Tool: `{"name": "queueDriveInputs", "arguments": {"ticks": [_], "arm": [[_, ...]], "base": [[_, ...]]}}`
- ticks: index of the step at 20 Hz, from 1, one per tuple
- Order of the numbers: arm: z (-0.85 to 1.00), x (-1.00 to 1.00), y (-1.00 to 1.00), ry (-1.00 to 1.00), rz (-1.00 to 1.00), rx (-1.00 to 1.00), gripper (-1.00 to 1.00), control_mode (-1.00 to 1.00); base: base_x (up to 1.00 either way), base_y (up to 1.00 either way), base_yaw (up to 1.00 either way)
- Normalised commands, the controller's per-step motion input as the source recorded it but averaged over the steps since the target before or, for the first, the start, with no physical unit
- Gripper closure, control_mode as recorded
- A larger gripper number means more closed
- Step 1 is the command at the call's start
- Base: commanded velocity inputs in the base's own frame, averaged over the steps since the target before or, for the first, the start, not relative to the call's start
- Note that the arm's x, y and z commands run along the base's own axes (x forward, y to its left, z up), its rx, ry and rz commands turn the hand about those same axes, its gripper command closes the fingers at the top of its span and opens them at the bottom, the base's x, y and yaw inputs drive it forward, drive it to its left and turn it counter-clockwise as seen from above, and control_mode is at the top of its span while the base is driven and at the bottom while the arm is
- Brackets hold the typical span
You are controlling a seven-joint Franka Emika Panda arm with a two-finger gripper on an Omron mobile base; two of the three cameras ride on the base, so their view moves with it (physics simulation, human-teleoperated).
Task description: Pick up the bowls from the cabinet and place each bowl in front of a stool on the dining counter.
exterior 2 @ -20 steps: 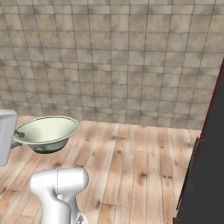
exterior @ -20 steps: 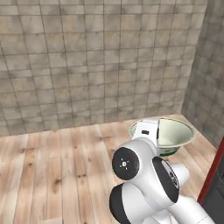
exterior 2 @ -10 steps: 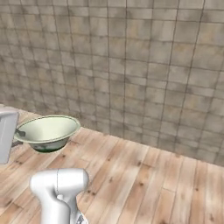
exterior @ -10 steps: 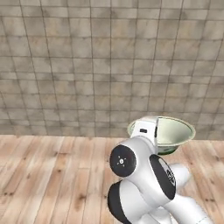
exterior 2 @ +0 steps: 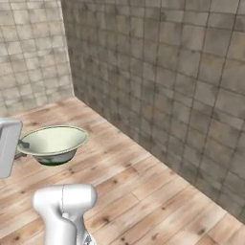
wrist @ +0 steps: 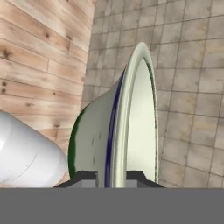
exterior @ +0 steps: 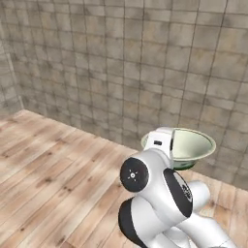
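A wide, flared cream bowl (exterior: 191, 146) with a dark green base is held up in the air by the robot's claw (wrist: 111, 175); it hangs well above the wooden floor (exterior: 53, 179), mouth facing up in both base views; from the left base view the bowl sits just beyond the white arm (exterior: 160, 184), with part of its near rim hidden behind the arm's wrist; from the right base view the bowl (exterior 2: 52, 142) is level, its green base showing underneath, and the white hand block touches its left edge.

In the hand view the bowl (wrist: 118, 131) appears edge-on, rim standing vertical because the camera is rolled; a thin dark blue line runs round the outer wall below the rim, and the green base bulges to the left; the two dark fingertips (wrist: 87, 176) rise either side of the rim, one against the outer wall and one on the inner side, so the claw is clamped on the rim of the bowl.

Behind the bowl stands a wall of grey-brown stone tiles (exterior 2: 182, 72); a second tiled wall meets it at a corner (exterior 2: 64, 48) above the right part of the bowl in the right base view; pale wood planks run along the floor beneath the bowl.
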Motion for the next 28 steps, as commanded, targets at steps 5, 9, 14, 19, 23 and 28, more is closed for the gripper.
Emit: {"name": "queueDriveInputs", "arguments": {"ticks": [5, 9, 14, 19, 23, 28], "arm": [[0.0, 0.0, 0.0, 0.0, 0.0, 0.0, 1.0, 1.0], [0.0, 0.0, 0.0, 0.0, 0.0, 0.0, 1.0, 1.0], [0.0, 0.0, 0.0, 0.0, 0.0, 0.0, 1.0, 1.0], [0.0, 0.0, 0.0, 0.0, 0.0, 0.0, 1.0, 1.0], [0.0, 0.0, 0.0, 0.0, 0.0, 0.0, 1.0, 1.0], [0.0, 0.0, 0.0, 0.0, 0.0, 0.0, 1.0, 1.0]], "base": [[0.72, -0.02, 0.8], [0.75, -0.09, 0.8], [0.98, -0.14, 0.71], [1.0, -0.17, 0.69], [0.96, -0.38, 0.65], [0.79, -0.39, 0.69]]}}
